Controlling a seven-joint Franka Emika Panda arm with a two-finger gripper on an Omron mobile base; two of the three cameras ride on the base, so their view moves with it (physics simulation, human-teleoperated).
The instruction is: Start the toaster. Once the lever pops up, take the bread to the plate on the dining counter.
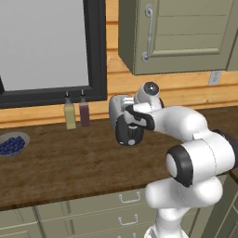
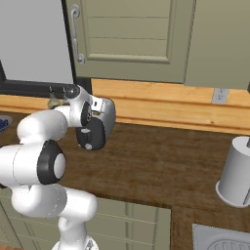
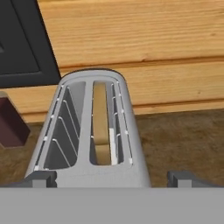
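So closest in on the hand view you've got the gripper (image 3: 111, 178) with its two dark fingertips spread wide apart, one on each side of the near end of the toaster (image 3: 89, 131), holding nothing. The toaster sits right under the hand, and looking down into it the right-hand slot has the bread (image 3: 101, 127) standing on edge down inside, while the left slot is just bare wire guides. From the base cameras the toaster (image 1: 122, 122) is on the dark wood counter (image 1: 69, 158) with drawers, close to the back wall, and the hand is hovering over its black end panel, so my guess is it's lining up on the lever, though I can't actually make the lever out from here. So progress-wise: basically at the start. Bread is loaded, but I can't tell whether the toaster has been started, and the whole carry to the plate is left to do. A bit further back and left of the toaster are two bottles (image 1: 76, 111) against the wall, a bowl of blueberries (image 1: 12, 144) way off left, then the window (image 1: 46, 46) and cabinet (image 1: 176, 32) up behind
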